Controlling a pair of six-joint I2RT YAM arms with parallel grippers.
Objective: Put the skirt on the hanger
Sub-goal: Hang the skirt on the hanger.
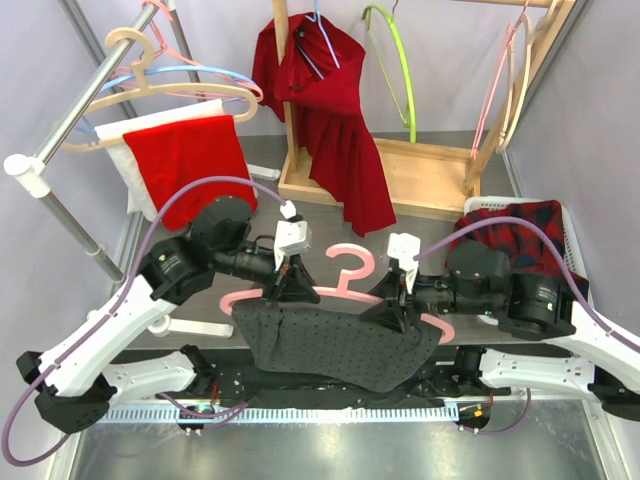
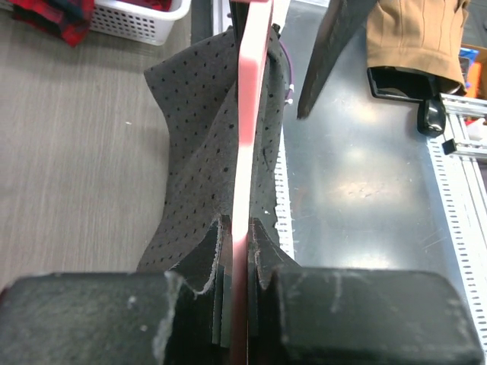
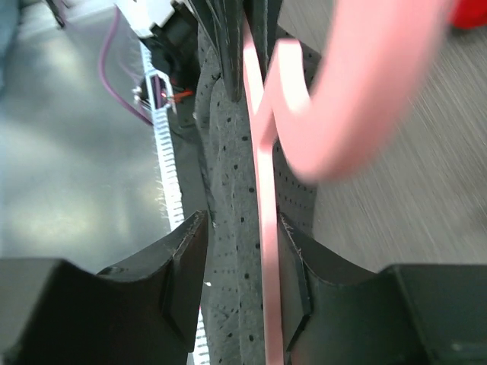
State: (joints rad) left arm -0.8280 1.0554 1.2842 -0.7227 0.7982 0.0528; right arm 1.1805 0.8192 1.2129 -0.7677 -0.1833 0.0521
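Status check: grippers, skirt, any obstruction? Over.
Left gripper shut on pink plastic hanger and dark grey dotted skirt. Right gripper open, jaws straddling both. Skirt draped across hanger. No obstruction seen.

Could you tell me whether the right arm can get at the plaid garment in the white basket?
Probably yes. The right gripper stands open around the pink hanger and dotted skirt, so it could back off, and the plaid garment lies uncovered in the white basket beside that arm.

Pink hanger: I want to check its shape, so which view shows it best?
The top view: the pink hanger shows nearly whole, hook and both shoulders. Wrist views show it edge-on, a thin strip.
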